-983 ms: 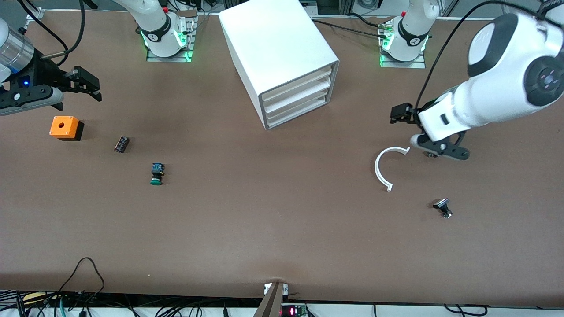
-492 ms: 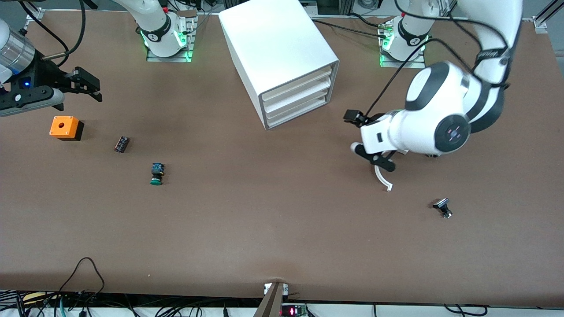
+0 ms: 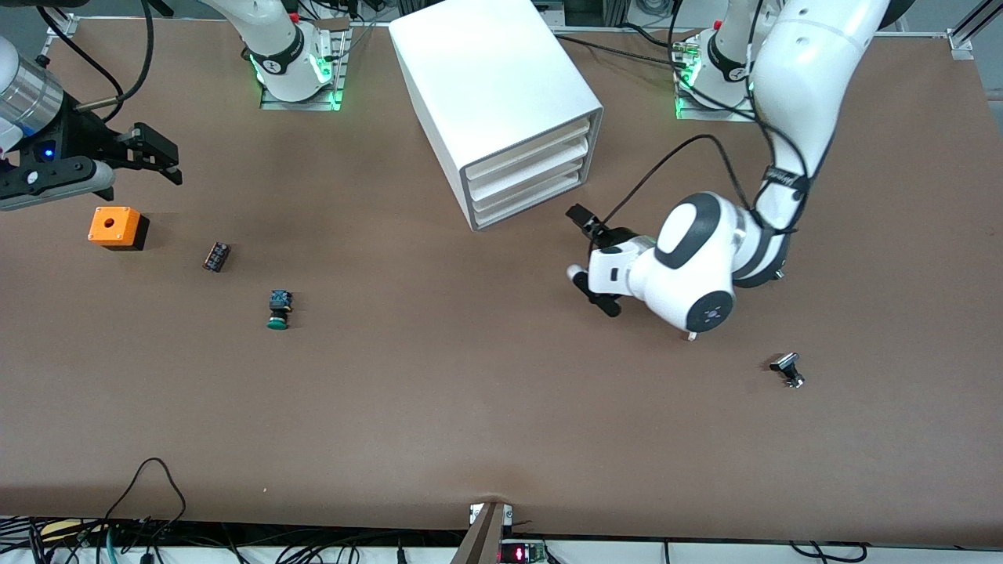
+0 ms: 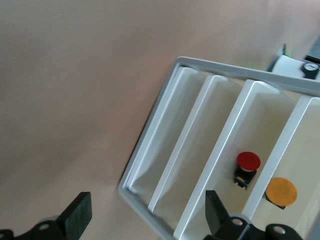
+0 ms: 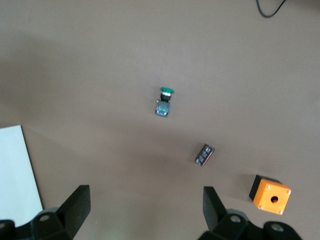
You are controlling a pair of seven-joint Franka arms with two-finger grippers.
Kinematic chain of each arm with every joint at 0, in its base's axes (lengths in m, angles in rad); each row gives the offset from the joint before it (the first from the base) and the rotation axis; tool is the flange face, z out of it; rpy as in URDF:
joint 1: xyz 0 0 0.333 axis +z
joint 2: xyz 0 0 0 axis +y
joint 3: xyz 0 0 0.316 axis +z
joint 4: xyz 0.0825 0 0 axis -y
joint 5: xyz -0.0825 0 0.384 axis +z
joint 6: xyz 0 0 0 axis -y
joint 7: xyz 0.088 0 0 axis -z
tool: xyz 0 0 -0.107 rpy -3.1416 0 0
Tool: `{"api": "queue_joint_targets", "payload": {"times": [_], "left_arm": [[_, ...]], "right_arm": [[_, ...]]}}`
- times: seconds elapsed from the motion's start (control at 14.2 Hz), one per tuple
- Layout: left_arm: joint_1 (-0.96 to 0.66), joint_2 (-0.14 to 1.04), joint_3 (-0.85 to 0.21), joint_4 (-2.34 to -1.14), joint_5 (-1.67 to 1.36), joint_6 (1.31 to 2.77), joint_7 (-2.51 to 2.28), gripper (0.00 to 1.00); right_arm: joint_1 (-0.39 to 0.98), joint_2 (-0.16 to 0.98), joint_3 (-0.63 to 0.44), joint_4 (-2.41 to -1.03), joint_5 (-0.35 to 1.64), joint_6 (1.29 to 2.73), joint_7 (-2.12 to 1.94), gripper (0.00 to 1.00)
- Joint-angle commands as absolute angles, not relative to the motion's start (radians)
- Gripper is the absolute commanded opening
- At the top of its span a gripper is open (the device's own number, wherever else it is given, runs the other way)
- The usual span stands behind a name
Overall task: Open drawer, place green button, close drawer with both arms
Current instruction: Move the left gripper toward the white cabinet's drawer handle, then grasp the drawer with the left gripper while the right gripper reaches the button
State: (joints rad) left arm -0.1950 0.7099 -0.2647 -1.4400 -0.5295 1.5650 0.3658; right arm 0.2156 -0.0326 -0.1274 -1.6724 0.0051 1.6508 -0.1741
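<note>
I log the cabinet (image 3: 501, 102) with its bottom drawer (image 3: 533, 201) shut, left gripper (image 3: 589, 258) spread empty before it, right gripper (image 3: 161, 157) spread above the orange box (image 3: 116, 227), button (image 3: 278, 310) on the table toward the right arm's end.

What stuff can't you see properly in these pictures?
- White curved piece: front view, only its tip shows; the left arm covers the rest.
- Drawer: front view shows just its front; the inside is hidden by the cabinet.
- Orange thing in the cabinet: left wrist view, blurred, so I cannot name it.
- Right gripper: front view, its arm is cut off by the picture edge.
</note>
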Motion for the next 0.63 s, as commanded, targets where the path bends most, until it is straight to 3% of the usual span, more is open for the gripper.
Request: {"api": "queue_joint_targets", "payload": {"times": [0.0, 0.56], "left_arm": [[-0.202, 0.790, -0.261, -1.393, -0.604, 1.569, 0.469, 1.00], [-0.258, 0.907, -0.261, -1.405, -0.713, 1.595, 0.641, 1.00]], "right_arm": [[0.204, 0.000, -0.118, -1.651, 0.006, 1.687, -0.189, 1.00], [0.202, 0.064, -0.120, -1.654, 0.000, 1.677, -0.190, 1.00]]}}
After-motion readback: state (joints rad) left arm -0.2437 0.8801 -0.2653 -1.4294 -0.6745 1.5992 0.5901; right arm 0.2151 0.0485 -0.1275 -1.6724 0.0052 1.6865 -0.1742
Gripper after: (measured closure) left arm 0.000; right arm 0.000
